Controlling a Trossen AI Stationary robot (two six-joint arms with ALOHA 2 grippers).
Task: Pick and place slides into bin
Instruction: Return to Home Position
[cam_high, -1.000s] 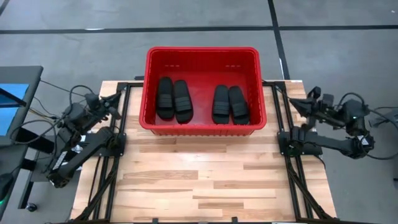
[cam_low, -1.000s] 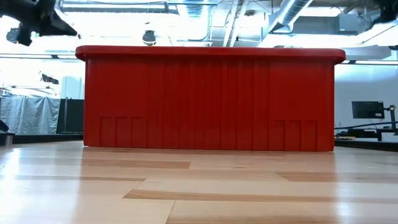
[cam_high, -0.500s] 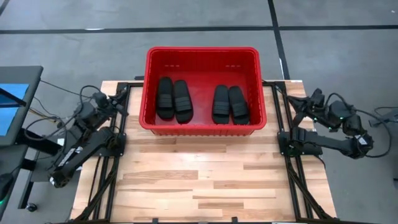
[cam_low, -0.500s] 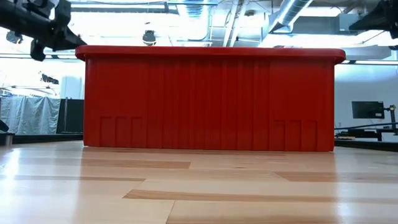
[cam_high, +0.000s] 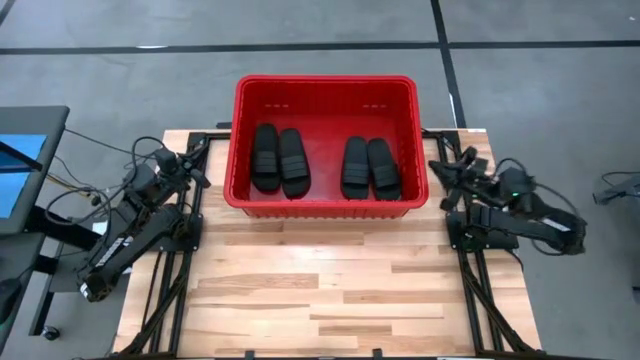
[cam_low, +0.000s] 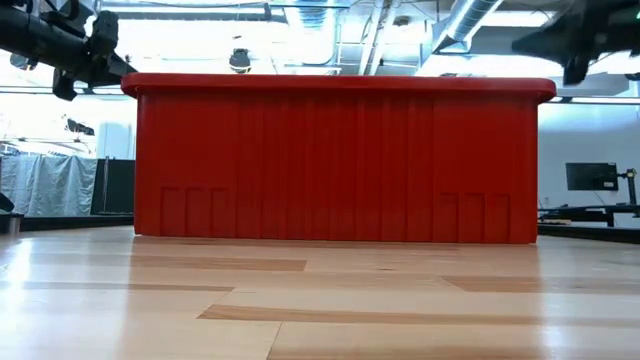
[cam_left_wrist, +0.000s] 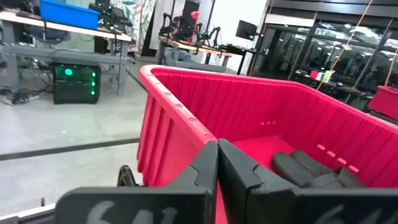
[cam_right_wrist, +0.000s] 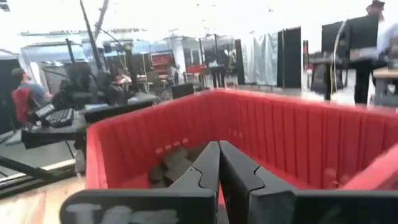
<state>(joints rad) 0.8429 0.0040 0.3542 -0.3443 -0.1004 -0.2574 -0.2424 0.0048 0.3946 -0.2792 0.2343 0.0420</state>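
The red bin (cam_high: 325, 79) stands at the table's far middle. Two pairs of black slides lie side by side on its floor, soles down: one pair on the left (cam_high: 279, 158), the other on the right (cam_high: 370, 167). My left gripper (cam_high: 198, 170) hovers shut just outside the bin's left wall, pointing level at it (cam_left_wrist: 217, 146). My right gripper (cam_high: 440, 180) hovers shut just outside the bin's right wall (cam_right_wrist: 219, 146). Neither gripper holds anything. The low view shows the left gripper level with the bin's rim and the right gripper above it.
Bare wooden tabletop (cam_high: 320, 280) stretches from the bin to the near edge. Black rails (cam_high: 190, 250) run along both sides of the table by the arms' bases. A desk with a screen (cam_high: 25, 160) stands off the table's left.
My right gripper has swung down and toward the bin's right wall, coming into the low view at the upper right. My left gripper has sunk a little beside the bin's left wall. Both have stayed shut. The slides and the bin have not moved.
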